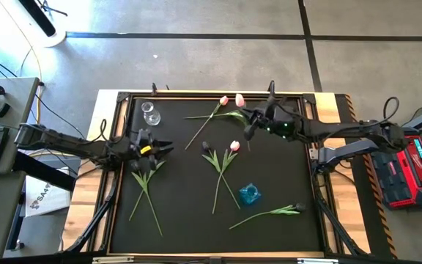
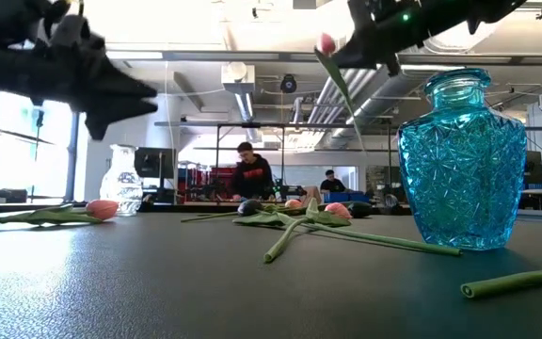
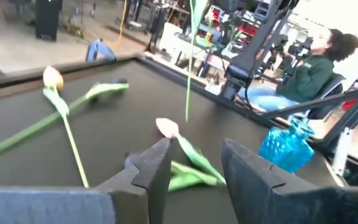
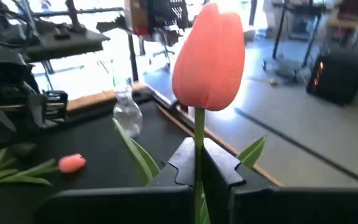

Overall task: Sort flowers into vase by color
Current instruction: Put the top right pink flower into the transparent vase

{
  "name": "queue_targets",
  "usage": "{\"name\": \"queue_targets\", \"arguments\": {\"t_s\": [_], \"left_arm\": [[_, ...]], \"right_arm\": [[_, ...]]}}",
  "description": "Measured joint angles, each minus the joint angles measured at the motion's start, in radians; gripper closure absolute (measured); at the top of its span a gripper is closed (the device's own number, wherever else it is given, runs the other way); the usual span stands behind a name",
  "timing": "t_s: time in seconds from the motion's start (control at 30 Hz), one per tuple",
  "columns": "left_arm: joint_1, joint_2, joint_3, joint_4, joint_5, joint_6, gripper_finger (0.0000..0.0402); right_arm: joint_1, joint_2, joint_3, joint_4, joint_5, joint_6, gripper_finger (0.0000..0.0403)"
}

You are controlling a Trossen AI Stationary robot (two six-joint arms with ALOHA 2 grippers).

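A pink tulip [image 4: 208, 57] is clamped by its green stem between the fingers of the right gripper [image 4: 199, 163], held in the air above the black table [image 1: 269, 183], on the far side of the blue glass vase [image 1: 249, 193]. Another pink tulip [image 1: 224, 100] lies flat close by. One dark and one pink tulip lie well to the blue vase's left, seemingly beneath the left gripper [image 3: 194, 163], whose fingers are spread apart around nothing. A clear glass vase [image 1: 149, 113] stands beyond it.
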Motion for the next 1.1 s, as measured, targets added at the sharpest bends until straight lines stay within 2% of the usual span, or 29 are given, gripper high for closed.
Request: {"name": "queue_targets", "arguments": {"t_s": [0.07, 0.3, 0.4, 0.53, 0.7, 1.1], "left_arm": [[0.0, 0.046, 0.047, 0.002, -0.004, 0.053, 0.0258], [0.0, 0.242, 0.211, 0.024, -0.005, 0.198, 0.0231], [0.0, 0.324, 0.269, 0.027, -0.005, 0.228, 0.0222], [-0.001, 0.424, 0.31, 0.116, 0.003, 0.27, 0.0216], [-0.001, 0.522, 0.347, 0.254, 0.07, 0.314, 0.0215], [0.001, 0.696, 0.508, 0.26, 0.155, 0.376, 0.0215]], "right_arm": [[0.008, 0.0, 0.0, 0.037, -0.024, -0.024, 0.0402], [0.021, 0.0, 0.0, 0.172, -0.251, -0.036, 0.0402], [0.043, 0.0, 0.0, 0.207, -0.302, -0.031, 0.0402], [0.086, 0.006, 0.0, 0.253, -0.31, -0.031, 0.0402], [0.133, 0.041, -0.001, 0.311, -0.31, -0.031, 0.0402], [0.17, 0.196, -0.001, 0.516, -0.325, -0.031, 0.0402]]}}
